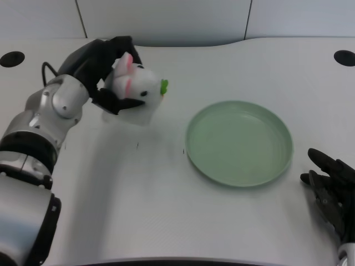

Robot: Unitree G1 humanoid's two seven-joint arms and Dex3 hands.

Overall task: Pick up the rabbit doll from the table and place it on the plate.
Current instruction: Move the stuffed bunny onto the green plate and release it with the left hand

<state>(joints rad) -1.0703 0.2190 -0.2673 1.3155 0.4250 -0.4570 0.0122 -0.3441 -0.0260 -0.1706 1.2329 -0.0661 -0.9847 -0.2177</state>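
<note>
The black left hand (108, 61) holds the small white plush rabbit doll (136, 88), with pink ears and a green piece at its front. The fingers are closed on the far and the near side of the doll, so it is gripped firmly. The doll is lifted above the white tabletop (138, 199); a soft shadow lies below it. The silver left forearm (50, 111) goes from the hand down to the lower left corner of the picture.

To the right of the doll lies the round pale green plate (239, 142), flat on the tabletop and with nothing in it. Its left rim is near the doll but apart from it, and bare tabletop lies between them. In front of the plate there is wide free surface up to the near edge. The far edge of the tabletop runs behind the hand, with a dark round hole (12, 58) at the left corner and another dark round hole (344, 57) at the right corner.
</note>
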